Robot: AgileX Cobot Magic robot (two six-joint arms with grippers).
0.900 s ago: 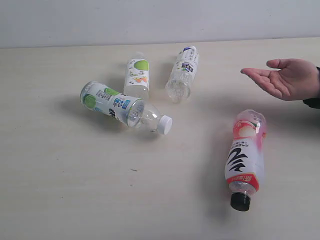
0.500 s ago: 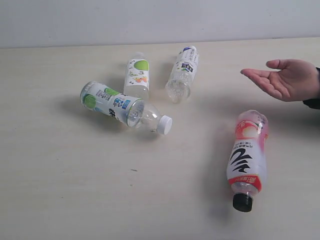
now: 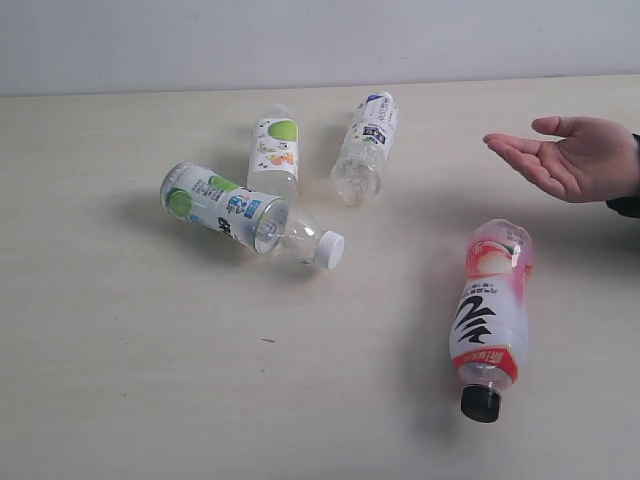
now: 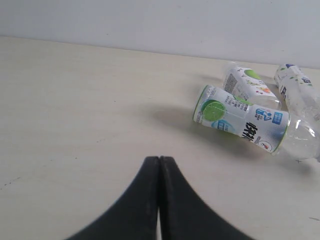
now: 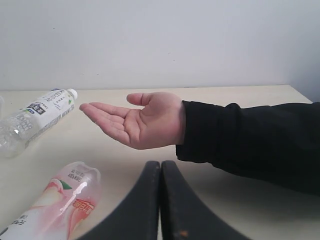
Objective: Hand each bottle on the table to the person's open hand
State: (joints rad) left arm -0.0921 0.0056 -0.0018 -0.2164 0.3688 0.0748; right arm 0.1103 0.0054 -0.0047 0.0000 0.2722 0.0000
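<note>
Four bottles lie on the pale table (image 3: 150,380). The pink-and-red one with a black cap (image 3: 489,318) (image 5: 55,202) lies front right. A green-and-white bottle with a white cap (image 3: 240,212) (image 4: 242,119) lies left of centre, a second green-and-white one (image 3: 274,152) (image 4: 245,85) behind it, and a white-and-blue one (image 3: 366,143) (image 5: 37,114) (image 4: 300,90) further right. The person's open hand (image 3: 565,155) (image 5: 137,122) hovers palm up at the right edge. My left gripper (image 4: 159,159) and right gripper (image 5: 160,163) are both shut and empty; neither shows in the exterior view.
A plain white wall (image 3: 300,40) runs along the table's far edge. The person's dark sleeve (image 5: 250,142) stretches across the table just beyond my right gripper.
The pink-and-red bottle rocked slightly on the table and settled back. The hand barely shifted. Other bottles stayed put.
</note>
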